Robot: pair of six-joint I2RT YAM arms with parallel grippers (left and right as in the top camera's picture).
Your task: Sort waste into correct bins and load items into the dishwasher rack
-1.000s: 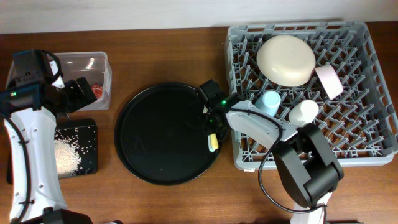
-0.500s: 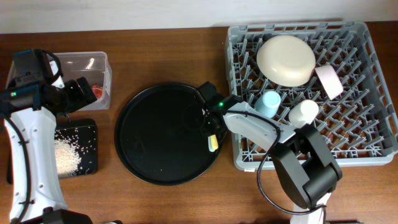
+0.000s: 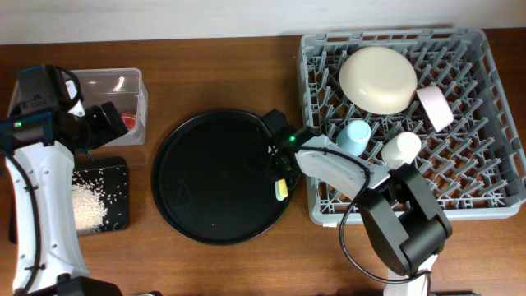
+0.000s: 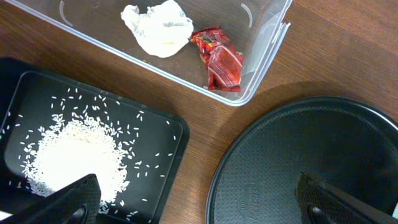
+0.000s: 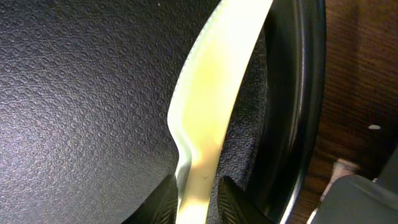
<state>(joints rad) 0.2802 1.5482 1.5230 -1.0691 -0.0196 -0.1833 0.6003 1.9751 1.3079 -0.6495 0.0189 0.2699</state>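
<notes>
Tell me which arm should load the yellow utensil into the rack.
Right: the right gripper is closing on the utensil beside the rack; the left gripper hangs open by the rice tray, far off.

1. The slim pale yellow plastic utensil (image 5: 211, 93) runs off the top and bottom of my right wrist view; overhead, my right arm (image 3: 337, 164) hides all but its end.
2. My right fingers (image 5: 163, 200) show only their tips there.
3. My left wrist view crops the clear rectangular plastic box (image 4: 261, 56) and the flat black rectangular tray (image 4: 168, 155).
4. My left fingers (image 4: 68, 199) are just dark corners.
</notes>
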